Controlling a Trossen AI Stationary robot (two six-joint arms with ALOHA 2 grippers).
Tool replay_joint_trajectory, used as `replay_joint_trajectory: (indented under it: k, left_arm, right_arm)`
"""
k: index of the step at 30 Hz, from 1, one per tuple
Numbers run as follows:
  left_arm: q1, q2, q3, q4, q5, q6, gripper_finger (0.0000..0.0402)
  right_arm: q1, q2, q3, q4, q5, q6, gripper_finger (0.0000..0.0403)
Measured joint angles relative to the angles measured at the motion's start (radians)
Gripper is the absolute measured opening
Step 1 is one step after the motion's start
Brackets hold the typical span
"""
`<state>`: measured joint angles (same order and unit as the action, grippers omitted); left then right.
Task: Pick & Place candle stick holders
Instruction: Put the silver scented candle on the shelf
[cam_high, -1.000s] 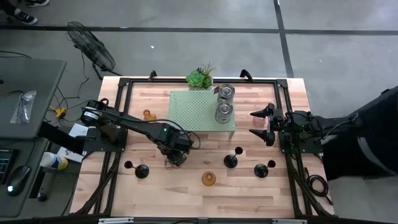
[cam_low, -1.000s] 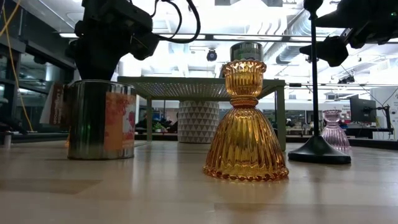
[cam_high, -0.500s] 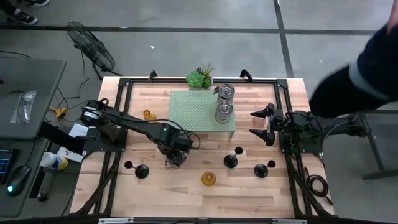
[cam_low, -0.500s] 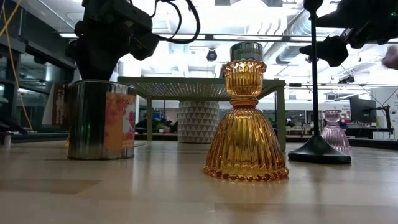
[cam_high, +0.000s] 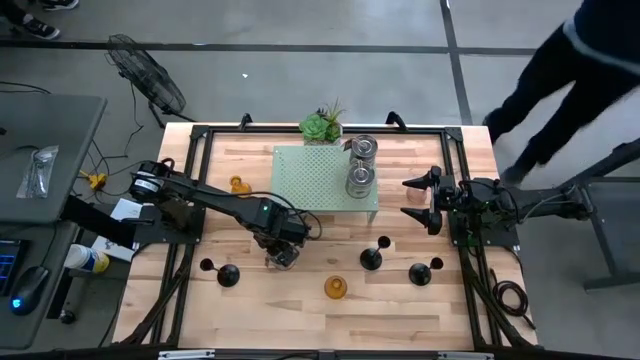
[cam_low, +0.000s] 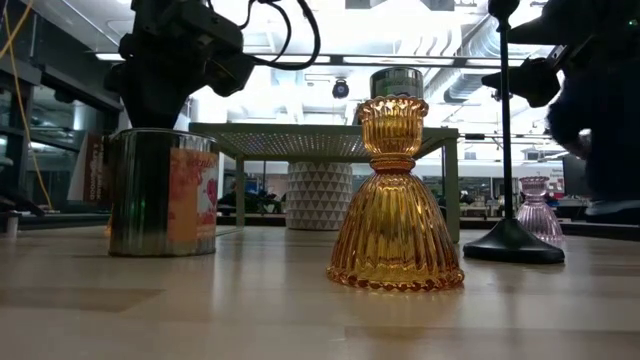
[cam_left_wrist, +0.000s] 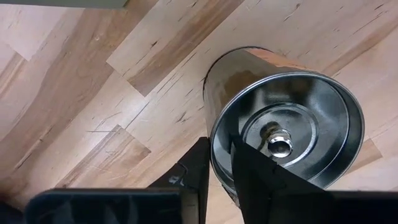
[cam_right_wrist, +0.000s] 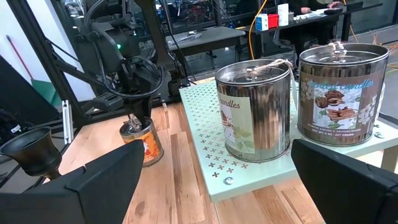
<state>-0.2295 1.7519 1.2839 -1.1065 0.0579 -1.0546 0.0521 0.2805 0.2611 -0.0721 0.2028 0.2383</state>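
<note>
A silvery cylindrical candle stick holder (cam_left_wrist: 286, 137) with an orange label stands on its base on the table (cam_high: 300, 320), left of centre (cam_high: 276, 260). My left gripper (cam_left_wrist: 217, 146) points down over its rim, shut on it. Two more silvery holders (cam_high: 360, 165) stand on the pale green perforated stand (cam_high: 310, 180). An amber glass holder (cam_high: 335, 288) stands near the front edge. Black holders (cam_high: 372, 258) (cam_high: 420, 272) (cam_high: 228, 275) stand on round bases. My right gripper (cam_high: 412, 200) waits open at the right edge. My left gripper holds the silvery holder by its open top rim (cam_left_wrist: 214, 134), one finger inside the can and one outside, the thin wall between them. The fingers come from above, pointing down. The holder stands upright with its base on the table (cam_low: 160, 250).
A green spiky plant (cam_high: 322, 125) stands behind the stand. A small amber holder (cam_high: 238, 185) sits at the left and a pink glass one (cam_low: 535, 210) at the right. A person (cam_high: 580, 70) walks past the table's far right corner.
Both arms have kept still and the silvery holder has stayed on the table. The person beside the table's right edge has walked from near the right arm toward the far right corner.
</note>
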Motion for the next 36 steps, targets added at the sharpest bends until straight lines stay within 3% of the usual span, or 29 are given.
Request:
replay_joint_trajectory:
  k: [16, 30, 36]
  left_arm:
    - [0.000, -0.001, 0.000, 0.005, -0.023, 0.001, 0.0004]
    - [0.000, -0.016, 0.004, 0.009, 0.018, 0.032, 0.0001]
    - [-0.001, -0.018, 0.079, -0.098, 0.011, 0.059, 0.0000]
  right_arm:
    - [0.000, 0.000, 0.000, 0.000, 0.000, 0.000, 0.0400]
    - [0.000, 0.000, 0.000, 0.000, 0.000, 0.000, 0.0400]
    - [0.000, 0.000, 0.000, 0.000, 0.000, 0.000, 0.0400]
